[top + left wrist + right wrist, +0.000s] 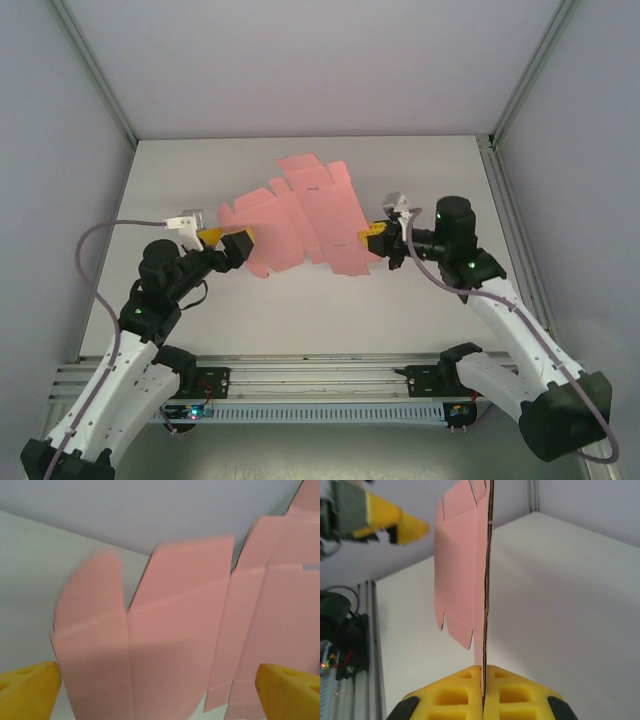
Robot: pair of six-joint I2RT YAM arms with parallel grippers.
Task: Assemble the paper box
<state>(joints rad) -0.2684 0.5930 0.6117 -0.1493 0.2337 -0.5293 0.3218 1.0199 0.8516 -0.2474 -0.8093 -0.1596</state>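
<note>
The paper box (300, 215) is a flat pink die-cut sheet with flaps and slits, held up off the white table between the two arms. My right gripper (372, 238) is shut on the sheet's right edge. In the right wrist view its yellow jaws (484, 692) pinch the card, which stands edge-on (462, 575) above them. My left gripper (232, 243) is open at the sheet's left end. In the left wrist view its yellow fingertips (30, 687) stand far apart at the bottom corners, with the pink sheet (175, 645) between them.
The white table (300, 310) lies below the sheet. An aluminium rail (320, 375) runs along the near edge by the arm bases. Grey walls and metal corner posts (100, 80) close in the back and sides.
</note>
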